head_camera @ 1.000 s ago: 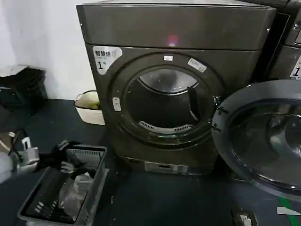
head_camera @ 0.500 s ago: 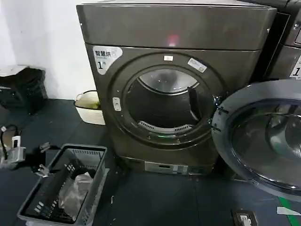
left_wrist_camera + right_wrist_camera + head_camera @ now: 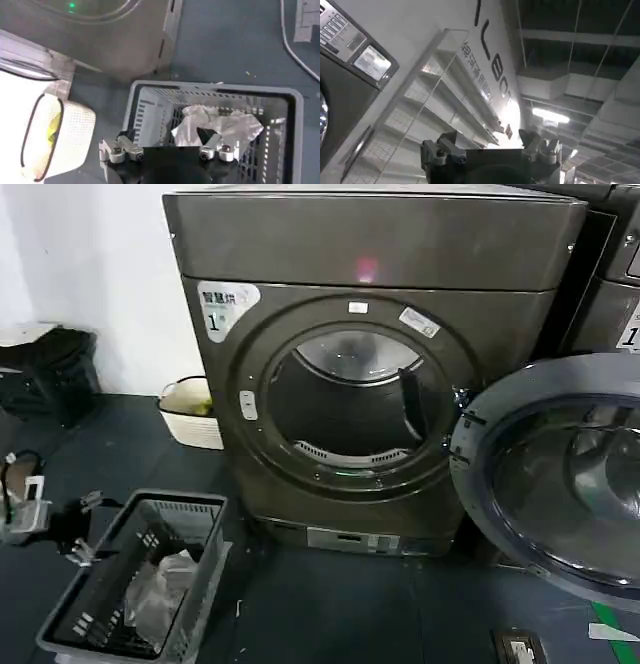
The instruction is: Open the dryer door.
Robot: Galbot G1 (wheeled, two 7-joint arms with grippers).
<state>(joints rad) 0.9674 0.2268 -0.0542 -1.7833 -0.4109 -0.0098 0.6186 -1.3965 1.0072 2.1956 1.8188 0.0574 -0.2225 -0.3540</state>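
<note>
Right of the drum opening (image 3: 350, 409), we note the dryer door (image 3: 560, 474) swung fully open, task apparently complete; left gripper (image 3: 167, 150) spread empty, right gripper (image 3: 490, 146) likewise open.

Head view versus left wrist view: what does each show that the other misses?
Head alone: the dryer door swung fully open to the right, and the drum opening. Left wrist alone: a close view of the left gripper, fingers spread, empty, above the grey basket. Both: the basket with crumpled plastic inside, the white basket by the wall, and the dryer's lower front.
</note>
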